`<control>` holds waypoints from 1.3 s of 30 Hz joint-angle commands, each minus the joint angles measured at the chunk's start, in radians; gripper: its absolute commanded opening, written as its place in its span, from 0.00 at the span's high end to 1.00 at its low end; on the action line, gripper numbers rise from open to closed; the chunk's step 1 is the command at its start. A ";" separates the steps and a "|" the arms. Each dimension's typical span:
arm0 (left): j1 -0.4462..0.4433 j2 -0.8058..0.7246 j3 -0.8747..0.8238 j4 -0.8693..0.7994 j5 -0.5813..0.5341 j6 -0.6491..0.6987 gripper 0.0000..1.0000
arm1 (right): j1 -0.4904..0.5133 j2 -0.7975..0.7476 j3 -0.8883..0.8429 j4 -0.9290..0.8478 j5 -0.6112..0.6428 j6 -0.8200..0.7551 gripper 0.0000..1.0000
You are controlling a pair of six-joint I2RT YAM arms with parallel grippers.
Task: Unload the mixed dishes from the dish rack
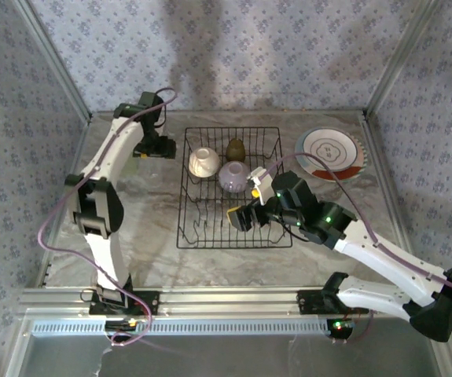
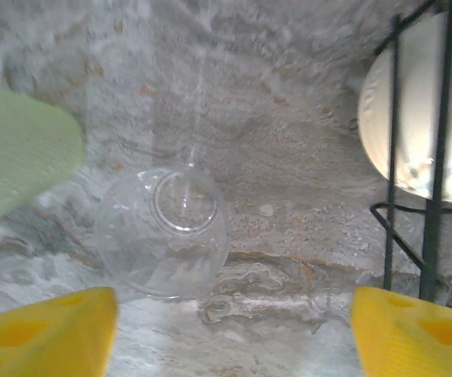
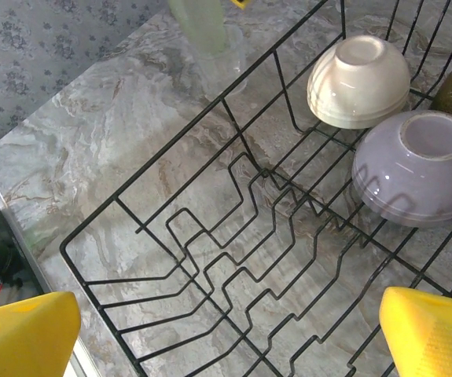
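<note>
Top external view: the dish rack sits mid-table, its longer side judged to run away from the arm bases. A cream bowl, a lilac bowl and an olive cup rest in its far half. A patterned plate lies flat and face up on the table to the right of the rack, and is judged already unloaded. The left gripper is just outside the rack's left side. The right gripper hangs over the rack beside the lilac bowl.

Left wrist view: the left gripper's jaws stand wide apart, holding nothing. A clear glass stands untouched on the table ahead of them, probably parked clear of the rack. Its axis is vertical, but whether its mouth faces up cannot be told.

Right wrist view: the right gripper's jaws are wide and empty above the wires. Both bowls sit inverted with foot rings up and axes vertical, presumably for draining. The cup's attitude is unclear.
</note>
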 commanded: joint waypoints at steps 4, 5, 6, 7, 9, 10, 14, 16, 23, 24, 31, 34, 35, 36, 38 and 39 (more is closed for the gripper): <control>-0.020 -0.167 -0.103 0.113 0.037 -0.029 0.01 | 0.004 -0.001 -0.003 -0.009 0.052 0.003 0.00; -0.022 -0.198 -0.123 0.137 0.052 -0.035 0.01 | 0.004 0.001 -0.001 -0.012 0.055 0.003 0.00; -0.025 -0.231 -0.145 0.162 0.070 -0.040 0.01 | 0.002 0.001 0.000 -0.014 0.057 0.004 0.00; -0.027 -0.261 -0.166 0.187 0.084 -0.046 0.01 | 0.001 0.002 0.003 -0.018 0.059 0.004 0.00; -0.027 -0.336 -0.222 0.247 0.121 -0.062 0.01 | -0.003 0.010 0.011 -0.035 0.058 0.004 0.00; -0.027 -0.368 -0.246 0.275 0.135 -0.070 0.01 | -0.004 0.015 0.015 -0.043 0.061 0.004 0.00; -0.027 -0.505 -0.351 0.368 0.179 -0.105 0.01 | -0.016 0.035 0.024 -0.051 0.071 0.015 0.00; -0.027 -0.565 -0.389 0.393 0.206 -0.115 0.01 | -0.025 0.045 0.025 -0.048 0.071 0.021 0.00; -0.022 -0.793 -0.605 0.554 0.297 -0.170 0.01 | -0.051 0.088 0.048 -0.017 0.063 0.023 0.00; -0.022 -0.825 -0.644 0.580 0.310 -0.179 0.01 | -0.056 0.100 0.058 -0.017 0.064 0.023 0.00; -0.022 -1.011 -0.848 0.660 0.274 -0.157 0.01 | -0.092 0.192 0.118 -0.028 0.129 0.051 0.00; -0.022 -1.084 -0.942 0.713 0.244 -0.178 0.01 | -0.122 0.253 0.168 -0.069 0.164 0.063 0.00; -0.022 -1.102 -0.964 0.737 0.256 -0.180 0.01 | -0.134 0.276 0.185 -0.079 0.173 0.066 0.00; -0.022 -1.115 -0.980 0.754 0.262 -0.181 0.01 | -0.148 0.301 0.206 -0.088 0.178 0.070 0.00; -0.022 -1.119 -0.975 0.750 0.264 -0.170 0.01 | -0.172 0.352 0.239 -0.105 0.180 0.076 0.00; -0.022 -1.115 -0.973 0.744 0.260 -0.169 0.01 | -0.185 0.382 0.286 -0.113 0.188 0.077 0.00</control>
